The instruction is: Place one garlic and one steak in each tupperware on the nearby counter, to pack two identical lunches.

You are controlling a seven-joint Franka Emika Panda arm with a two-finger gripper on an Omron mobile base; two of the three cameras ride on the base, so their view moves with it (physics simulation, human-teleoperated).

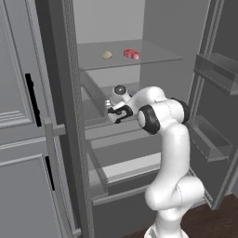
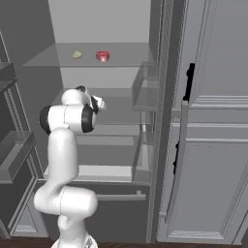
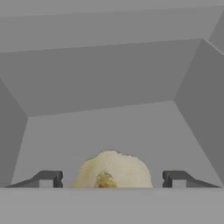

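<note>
At the far left of the left base view, a grey cupboard door (image 1: pixel 18 116) with black handles is seen. Next to it, the open fridge (image 1: pixel 139 28) is seen, with grey shelves inside. On the top shelf (image 1: pixel 153 58), 1 garlic (image 1: pixel 107 55) is laid on the left and 1 steak (image 1: pixel 132 54) is laid just beside it on the right. They are near each other but are not touching. Lower down, the white arm (image 1: pixel 167 139) is reached into the fridge, over a lower shelf. Its gripper (image 1: pixel 111 107) is pointed to the left.

In the right base view, the arm (image 2: pixel 63 145) is seen on the left. Above it, the same garlic (image 2: pixel 77 54) and steak (image 2: pixel 102 56) are seen on the top shelf. To the right, a clear door bin (image 2: pixel 145 87) is seen, and past it more grey cupboard doors.

In the hand view, 2 dark fingertips (image 3: pixel 47 179) are seen, 1 on the left and 1 on the right. The gripper (image 3: pixel 112 180) is held wide. Another garlic (image 3: pixel 113 170) is seen between the fingertips, on a grey floor with grey walls around it. A gap is seen on each side, so this garlic is not squeezed.
</note>
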